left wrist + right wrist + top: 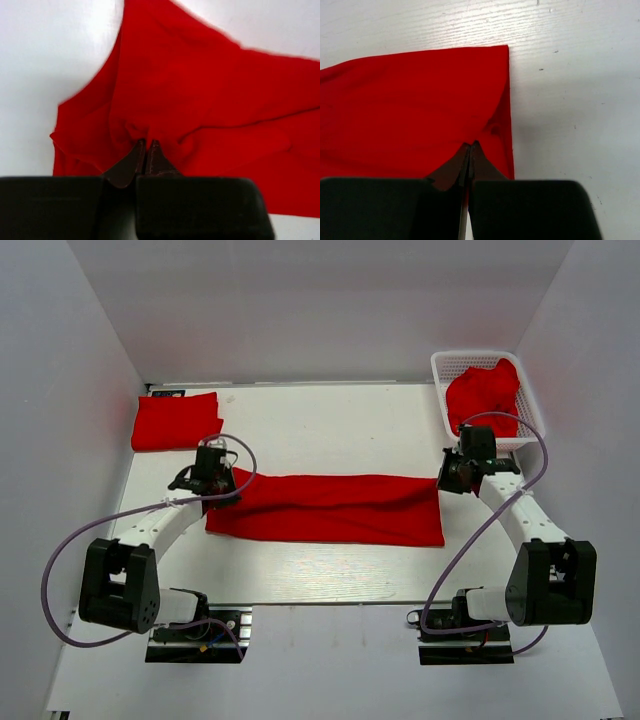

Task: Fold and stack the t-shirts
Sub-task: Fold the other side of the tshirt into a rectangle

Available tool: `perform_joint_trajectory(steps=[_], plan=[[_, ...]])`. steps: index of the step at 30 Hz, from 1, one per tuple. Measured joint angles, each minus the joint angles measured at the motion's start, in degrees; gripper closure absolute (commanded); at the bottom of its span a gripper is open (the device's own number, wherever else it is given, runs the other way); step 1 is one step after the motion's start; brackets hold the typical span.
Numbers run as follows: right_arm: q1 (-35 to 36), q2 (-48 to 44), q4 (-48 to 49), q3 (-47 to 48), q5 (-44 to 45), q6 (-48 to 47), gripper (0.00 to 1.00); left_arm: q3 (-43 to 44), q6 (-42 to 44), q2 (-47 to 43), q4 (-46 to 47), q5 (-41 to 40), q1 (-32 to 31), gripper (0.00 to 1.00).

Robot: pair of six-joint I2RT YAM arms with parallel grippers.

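The shirt [330,508], a long strip, lies across mid-table [330,420]. The left gripper [148,145] pinches bunched cloth at its left end, and the right gripper [470,146] pinches its right corner, jaws pressed together. Best to lay both ends down evenly and keep the strip taut. A folded shirt [176,421] lies at the far left corner, and the basket [440,365] sits at the far right.

Bright even light, soft shadows; L wrist view blurry w/ table [45,45] washed out.
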Motion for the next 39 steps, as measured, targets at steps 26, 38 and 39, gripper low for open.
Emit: perform_joint_trajectory(steps=[26,38,39], plan=[[-0.26,-1.55,-4.72,-9.42,2.89,6.12,0.10,2.95,-7.72,0.83,-11.89,-1.07,0.09,0.01],[0.20,-4.50,-1.60,-0.87,-8.39,1.40,0.10,18.69,-5.75,11.98,-8.24,1.20,0.07,0.01],[0.52,-3.85,-0.63,-0.87,-10.78,1.22,0.10,18.64,-5.62,13.60,-7.76,2.40,0.07,0.01]])
